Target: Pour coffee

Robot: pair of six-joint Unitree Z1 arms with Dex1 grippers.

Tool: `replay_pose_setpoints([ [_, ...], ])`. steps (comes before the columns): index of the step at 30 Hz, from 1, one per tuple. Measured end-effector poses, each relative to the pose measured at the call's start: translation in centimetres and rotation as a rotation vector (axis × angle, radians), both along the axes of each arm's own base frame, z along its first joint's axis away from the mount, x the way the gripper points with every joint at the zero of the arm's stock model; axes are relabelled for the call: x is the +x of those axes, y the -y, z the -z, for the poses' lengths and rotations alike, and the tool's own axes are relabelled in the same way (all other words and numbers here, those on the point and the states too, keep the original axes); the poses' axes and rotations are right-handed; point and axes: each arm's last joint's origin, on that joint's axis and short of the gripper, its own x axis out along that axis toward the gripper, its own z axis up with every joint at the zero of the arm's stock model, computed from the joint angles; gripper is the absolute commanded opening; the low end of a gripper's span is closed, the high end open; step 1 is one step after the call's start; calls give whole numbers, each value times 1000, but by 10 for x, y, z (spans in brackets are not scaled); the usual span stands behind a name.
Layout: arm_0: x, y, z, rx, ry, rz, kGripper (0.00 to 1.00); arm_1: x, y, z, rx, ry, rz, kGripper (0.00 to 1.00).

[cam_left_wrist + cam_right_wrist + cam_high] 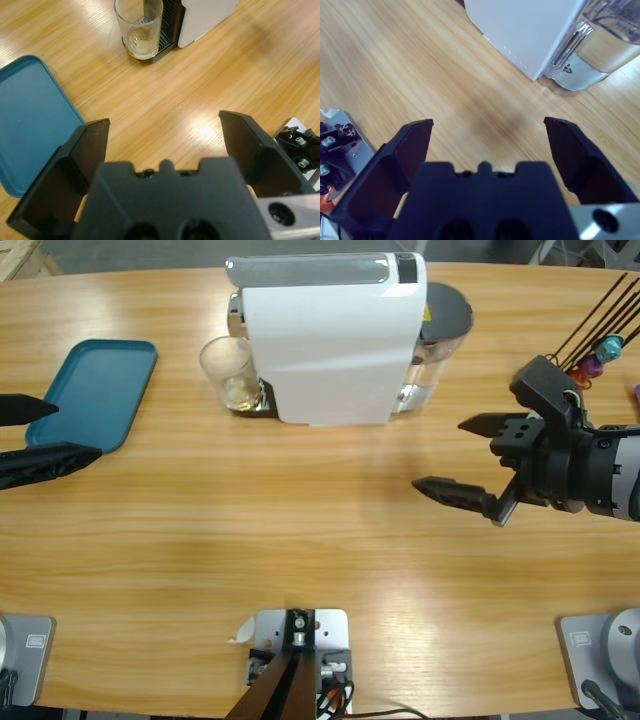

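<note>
Left wrist view shows me my left gripper (162, 145) with jaws spread wide over bare wood, a flat teal plastic tray (30, 120) beside it. My right gripper (470, 455) also gapes, holding nothing. Farther off, the small clear glass tumbler (230, 373) stands against the boxy white coffee machine (325, 335); I see only pale liquid in it.

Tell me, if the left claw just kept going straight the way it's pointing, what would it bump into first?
Probably the clear glass standing at the white coffee machine. The left gripper is open, with only bare table before it; height is hard to judge.
</note>
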Motion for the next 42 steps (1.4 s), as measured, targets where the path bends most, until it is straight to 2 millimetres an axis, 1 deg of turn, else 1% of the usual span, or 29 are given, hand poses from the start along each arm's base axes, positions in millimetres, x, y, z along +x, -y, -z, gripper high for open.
replay_pose_setpoints([
  [17, 0, 0, 0, -2, 2, 0, 950, 4, -3, 6, -31, -12, 11, 991],
  [42, 0, 0, 0, -2, 2, 0, 954, 4, -4, 7, -36, -14, 12, 987],
])
